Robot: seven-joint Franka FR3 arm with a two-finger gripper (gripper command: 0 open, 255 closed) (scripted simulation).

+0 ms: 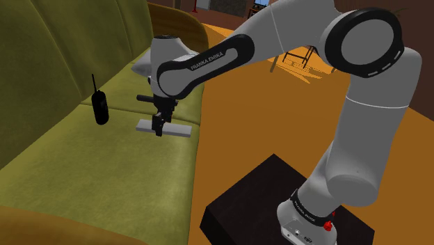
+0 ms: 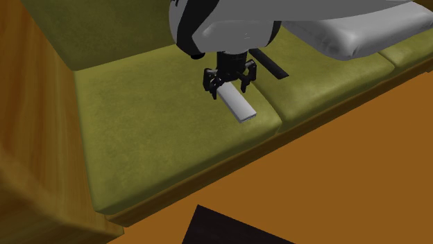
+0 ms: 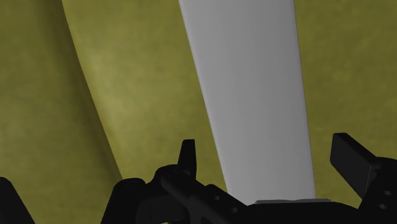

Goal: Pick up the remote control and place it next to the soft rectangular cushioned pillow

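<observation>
Gripper, fingers spread, is straddling grey remote w/o touching it on olive sofa seat, pale pillow lying at 2 o'clock in 2nd ext. view.

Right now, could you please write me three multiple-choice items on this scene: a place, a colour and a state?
1. Where does the remote lie? A on the sofa seat; B on the floor; C on the stand.
2. What colour is the remote? A black; B grey; C red.
3. How is the gripper? A shut on the remote; B open, astride the remote; C shut on nothing.
Key: 1 A, it lies on the olive seat; 2 B, its body is grey; 3 B, the fingers stand apart beside it.
</observation>
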